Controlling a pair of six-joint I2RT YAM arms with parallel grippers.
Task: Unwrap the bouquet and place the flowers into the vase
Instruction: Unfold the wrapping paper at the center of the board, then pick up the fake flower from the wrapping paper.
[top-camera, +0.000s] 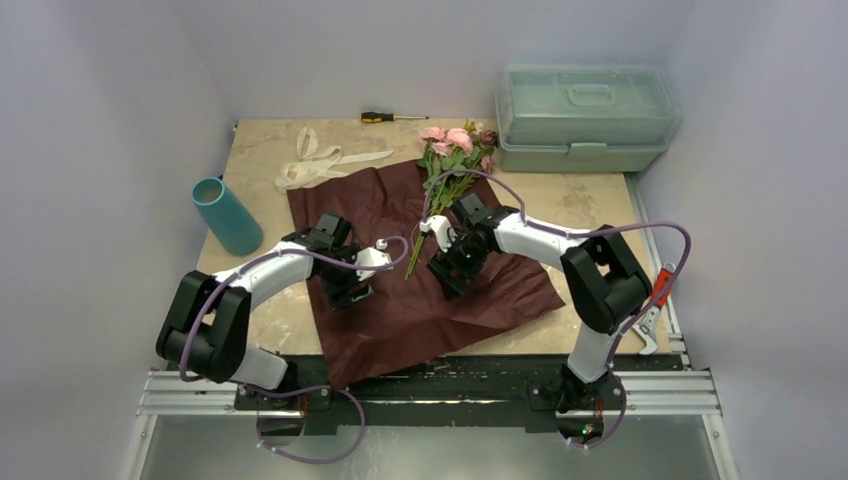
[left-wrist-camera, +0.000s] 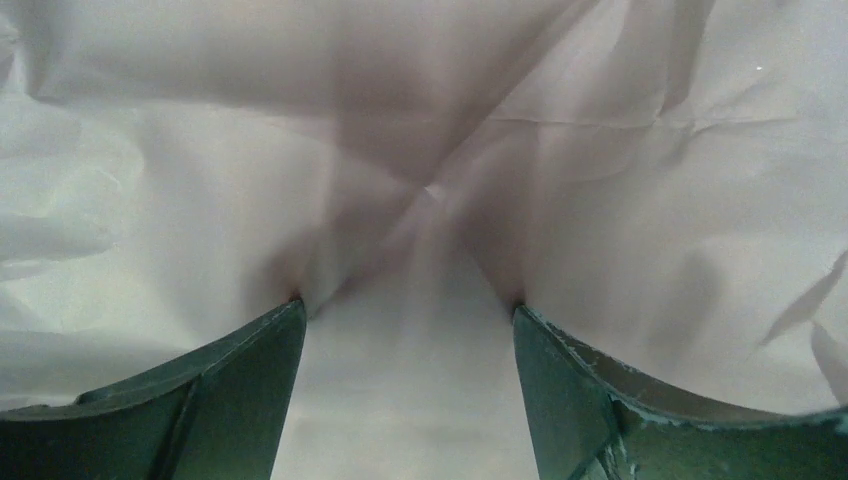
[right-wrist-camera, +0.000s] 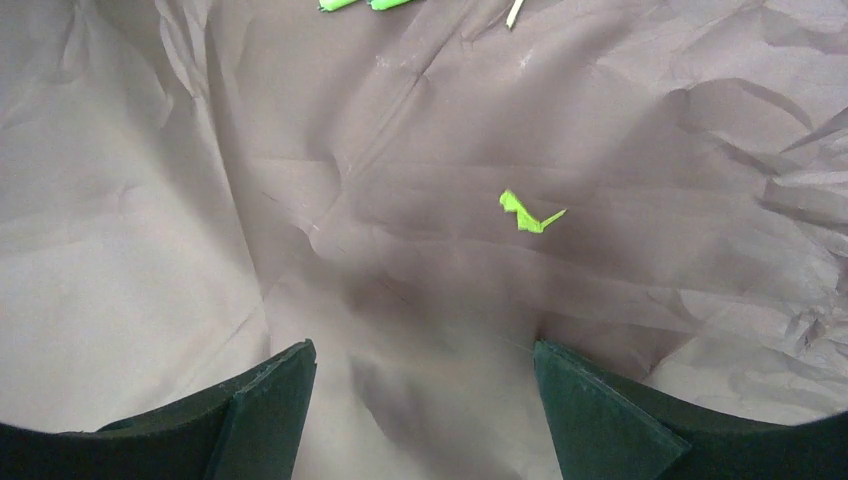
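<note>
Left end effector (top-camera: 349, 291) and right end effector (top-camera: 451, 271) stand open, empty, over crinkled maroon paper (top-camera: 420, 305). Thin-stemmed pink flowers (top-camera: 452, 148) lie across its far edge; the smooth teal cylindrical vase (top-camera: 226, 215) sits apart, left.

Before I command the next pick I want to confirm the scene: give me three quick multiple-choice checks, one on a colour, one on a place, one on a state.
1. The vase is:
A teal
B red
C white

2. The flowers lie:
A in the vase
B with stems on the maroon paper, heads at its far edge
C hidden under the paper

3. The paper is:
A coned around the stems
B crumpled into a ball
C spread open flat

Answers:
1 A, its body shows teal.
2 B, the green stems run across the sheet's far part and the vase holds nothing.
3 C, it lies as one unfolded, creased sheet.
</note>
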